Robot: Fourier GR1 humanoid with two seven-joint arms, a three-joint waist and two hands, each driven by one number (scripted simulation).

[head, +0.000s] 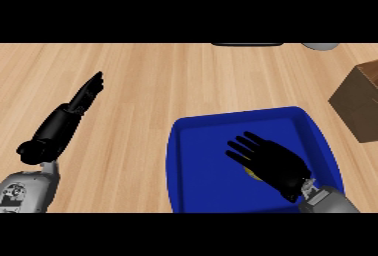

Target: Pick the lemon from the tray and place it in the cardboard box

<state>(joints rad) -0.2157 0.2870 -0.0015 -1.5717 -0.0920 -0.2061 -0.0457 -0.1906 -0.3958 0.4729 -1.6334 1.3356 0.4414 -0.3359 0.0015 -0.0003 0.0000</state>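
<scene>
A blue tray (188, 165) lies on the wooden counter at the lower right. My right hand (273, 162) hovers over its middle, palm down with fingers spread and straight, and covers most of the lemon (251, 173), of which only a yellow sliver shows under the palm's left edge. I cannot tell whether the hand touches the lemon. The brown cardboard box (362, 100) stands at the right edge, just beyond the tray's far right corner. My left hand (87, 95) rests open at the left, fingers straight and pointing away, far from the tray.
At the counter's far edge a dark flat object (247, 44) and a grey rounded object (321, 46) are partly cut off. Bare wood lies between my left arm and the tray.
</scene>
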